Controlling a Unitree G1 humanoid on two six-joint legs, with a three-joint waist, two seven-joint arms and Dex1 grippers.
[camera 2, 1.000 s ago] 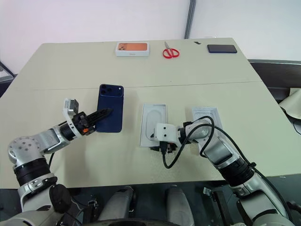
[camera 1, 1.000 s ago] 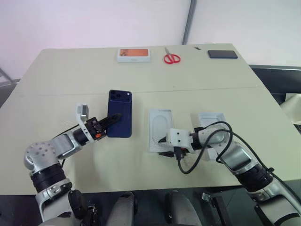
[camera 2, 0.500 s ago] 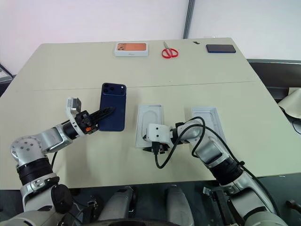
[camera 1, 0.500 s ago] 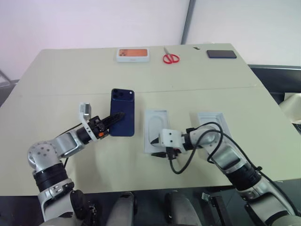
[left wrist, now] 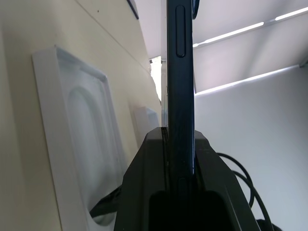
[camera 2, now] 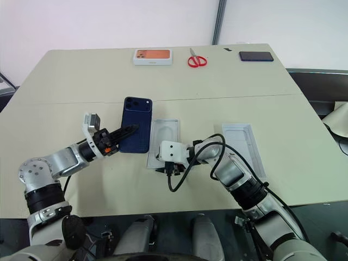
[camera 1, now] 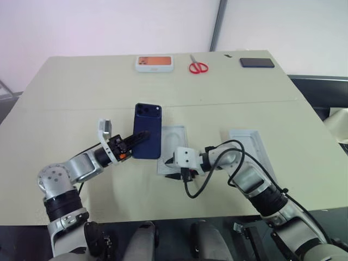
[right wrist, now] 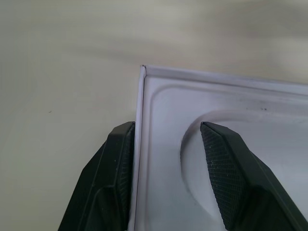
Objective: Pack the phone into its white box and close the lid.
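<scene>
My left gripper (camera 1: 137, 138) clamps slim dark blue phone (camera 1: 147, 130) edge-on, frame centre; right gripper (right wrist: 166, 159) half-open straddling shallow white box (camera 2: 163, 142) wall. Risk: tray skids, phone misses.

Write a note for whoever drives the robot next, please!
Left gripper: shut on the phone, holding it just left of the box.
Right gripper: open, fingers astride one box wall at a corner.
Lid: on the table, hollow side up, right of the box, apart from it.
Done: phone picked up.
Left: lay phone in box, fit lid.
</scene>
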